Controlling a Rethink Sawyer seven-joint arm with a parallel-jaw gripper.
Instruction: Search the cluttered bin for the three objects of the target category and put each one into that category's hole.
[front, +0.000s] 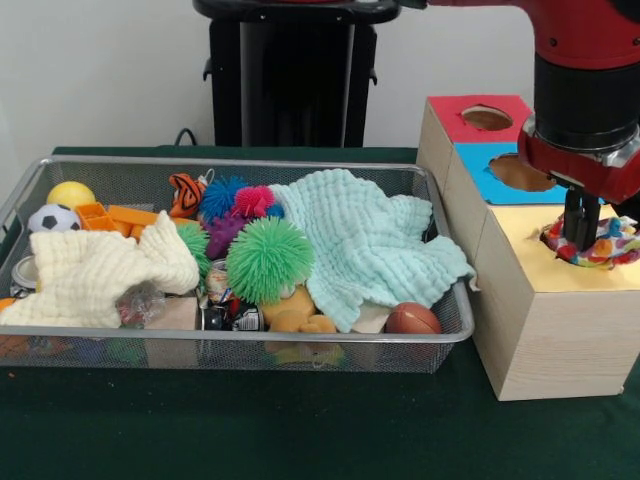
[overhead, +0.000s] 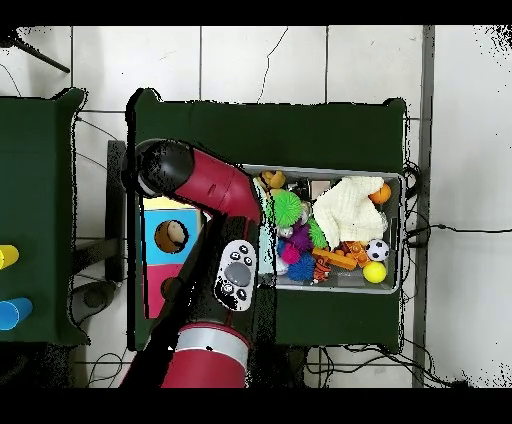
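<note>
The crumpled cloth (front: 608, 243), with red, blue, yellow and white patches, sits in the round hole of the yellow-topped wood box (front: 545, 265) at the right. My gripper (front: 580, 232) comes straight down onto it, and its black fingers (front: 578, 212) are pinched into the cloth at the hole's mouth. The silver wire-mesh bin (front: 240, 160) stands to the left, full of toys and cloths. No other many-coloured cloth shows in it. In the overhead view my arm (overhead: 215, 190) covers the gripper, the cloth and most of the yellow top.
The blue-topped box (front: 520, 172) and the red-topped box (front: 478, 117) stand behind the yellow one. In the bin lie a spiky green ball (front: 268, 258), a mint cloth (front: 370, 240), a cream cloth (front: 95, 270), a soccer ball (front: 52, 218), a yellow ball (front: 70, 193) and a small brown ball (front: 412, 318).
</note>
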